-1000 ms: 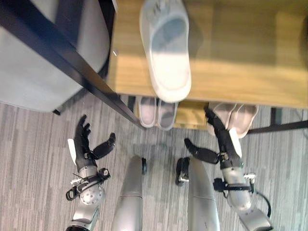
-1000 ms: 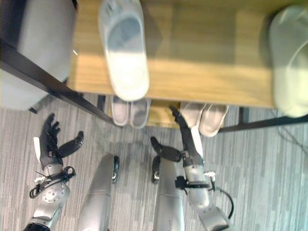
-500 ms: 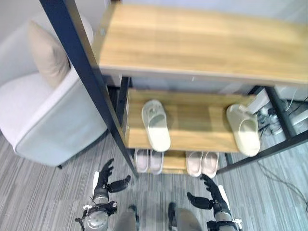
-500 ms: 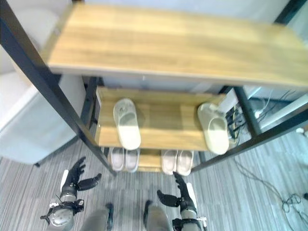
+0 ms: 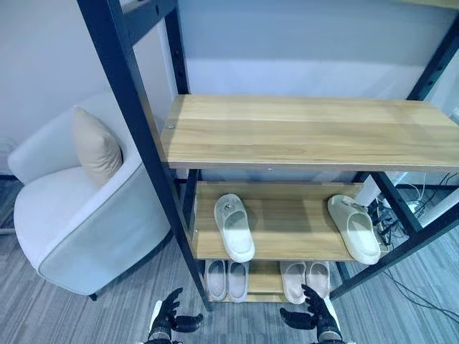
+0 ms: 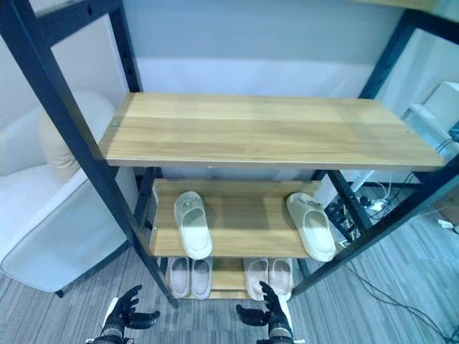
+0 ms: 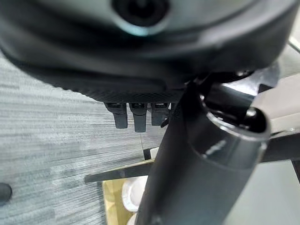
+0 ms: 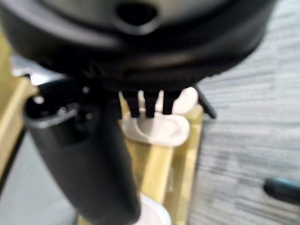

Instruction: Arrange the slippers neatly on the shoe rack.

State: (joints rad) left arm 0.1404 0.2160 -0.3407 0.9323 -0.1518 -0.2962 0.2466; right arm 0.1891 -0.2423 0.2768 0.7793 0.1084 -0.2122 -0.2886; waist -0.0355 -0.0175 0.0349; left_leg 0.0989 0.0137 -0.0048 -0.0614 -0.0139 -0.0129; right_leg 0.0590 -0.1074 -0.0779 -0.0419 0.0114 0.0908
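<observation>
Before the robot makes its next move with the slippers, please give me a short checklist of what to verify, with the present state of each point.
1. Left hand free: ok, fingers spread, holding nothing.
2. Right hand free: ok, fingers straight, holding nothing.
3. Bottom shelf pairs: ok, the left pair and the right pair each lie side by side.
4. Middle shelf slippers paired: not ok, the white slipper lies at the left and the cream slipper at the right end, far apart.
5. Cream slipper fully on the shelf: cannot tell, its near end lies at the front edge.
6. Top shelf free for placing: ok.
</observation>
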